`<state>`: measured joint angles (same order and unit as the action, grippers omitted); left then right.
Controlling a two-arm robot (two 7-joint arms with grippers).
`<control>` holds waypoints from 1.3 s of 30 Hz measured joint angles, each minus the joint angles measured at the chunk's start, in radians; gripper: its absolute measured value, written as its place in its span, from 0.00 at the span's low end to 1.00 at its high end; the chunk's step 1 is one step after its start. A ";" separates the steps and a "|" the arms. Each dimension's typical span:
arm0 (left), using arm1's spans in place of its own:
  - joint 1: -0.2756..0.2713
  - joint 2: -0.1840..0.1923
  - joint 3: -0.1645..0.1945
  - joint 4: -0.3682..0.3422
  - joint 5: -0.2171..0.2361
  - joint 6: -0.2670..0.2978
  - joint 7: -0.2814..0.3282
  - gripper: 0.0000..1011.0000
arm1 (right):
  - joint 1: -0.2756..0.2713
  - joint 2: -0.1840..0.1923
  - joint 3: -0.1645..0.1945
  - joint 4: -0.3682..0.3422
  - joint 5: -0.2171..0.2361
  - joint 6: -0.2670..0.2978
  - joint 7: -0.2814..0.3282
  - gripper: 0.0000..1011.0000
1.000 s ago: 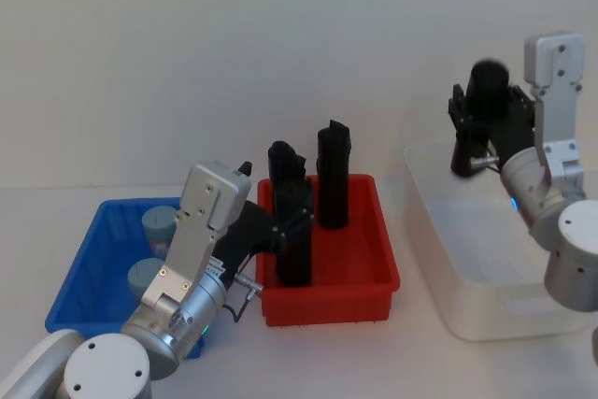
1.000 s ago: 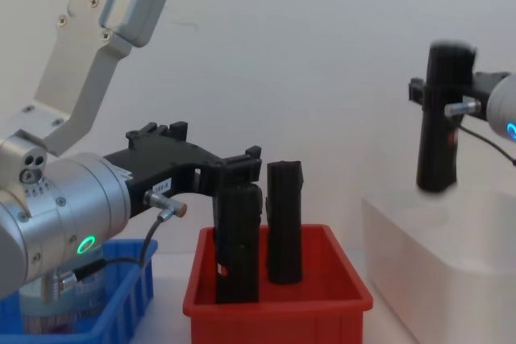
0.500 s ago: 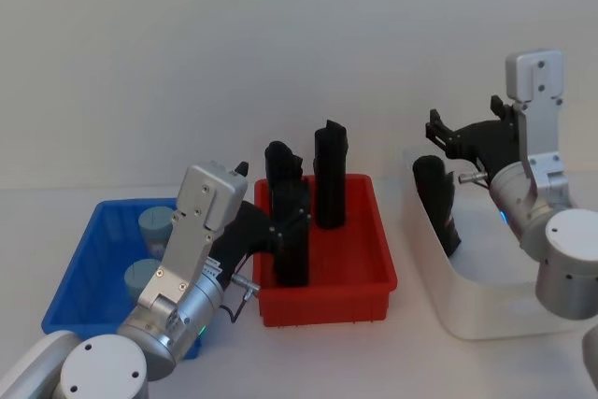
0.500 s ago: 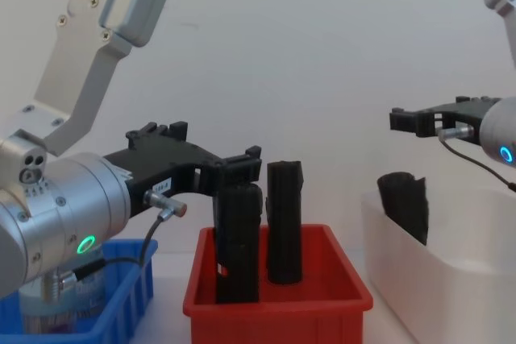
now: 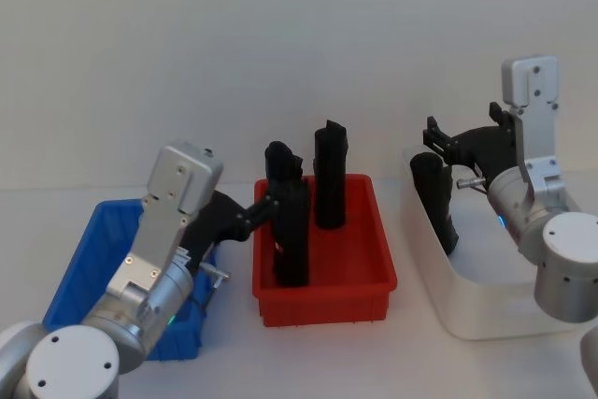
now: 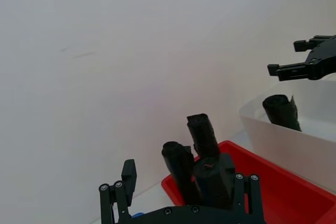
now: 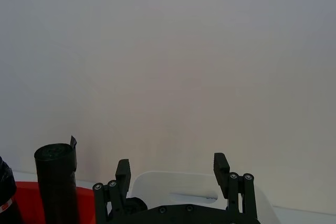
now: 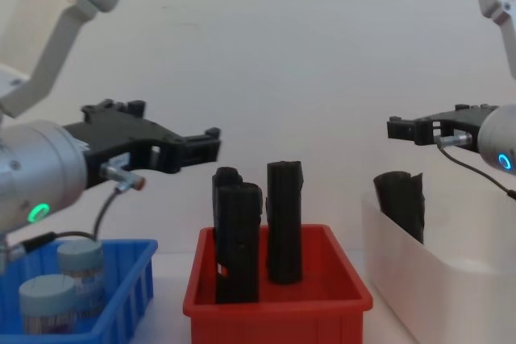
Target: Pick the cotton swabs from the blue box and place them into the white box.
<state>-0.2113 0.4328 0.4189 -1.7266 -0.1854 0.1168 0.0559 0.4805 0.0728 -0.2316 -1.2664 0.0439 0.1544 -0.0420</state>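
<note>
Left hand (image 8: 211, 144), spread and empty, beside ribbed blue box (image 8: 135, 281) holding two grey-lidded cotton swabs (image 8: 79, 257); right hand (image 8: 397, 129), likewise spread, above smooth white box (image 8: 451, 279).

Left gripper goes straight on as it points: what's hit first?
Left gripper probably clips the front black block in the red bin near its top; depth unclear, it may skim over.

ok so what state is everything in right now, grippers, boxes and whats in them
left gripper: open, empty, hovers near the red bin
right gripper: open, empty, over the white box
cotton swabs: two jars, lids on, upright in the blue box
blue box: holds both jars
white box: holds one leaning black block
red bin: holds three upright black blocks
</note>
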 joint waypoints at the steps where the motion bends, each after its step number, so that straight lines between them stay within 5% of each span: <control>1: 0.007 0.011 -0.007 -0.017 0.000 0.017 0.012 0.99 | 0.000 0.000 0.000 0.000 0.000 0.000 0.000 0.99; 8: 0.038 0.054 -0.035 -0.075 -0.018 0.097 0.062 0.99 | 0.000 -0.001 -0.001 0.002 0.000 0.002 0.001 0.99; 18: 0.097 0.121 -0.084 -0.131 -0.116 0.206 0.093 0.99 | 0.000 -0.001 -0.001 0.003 -0.001 0.003 0.001 0.99; 26: 0.129 0.155 -0.113 -0.119 -0.189 0.221 0.077 0.99 | 0.000 -0.001 -0.001 0.004 -0.001 0.003 0.001 0.99; 39: 0.125 0.182 -0.145 -0.042 -0.232 0.213 -0.020 0.99 | 0.000 -0.001 -0.001 0.004 0.000 0.003 0.001 0.99</control>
<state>-0.0861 0.6146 0.2740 -1.7683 -0.4173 0.3295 0.0355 0.4805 0.0719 -0.2322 -1.2625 0.0434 0.1579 -0.0412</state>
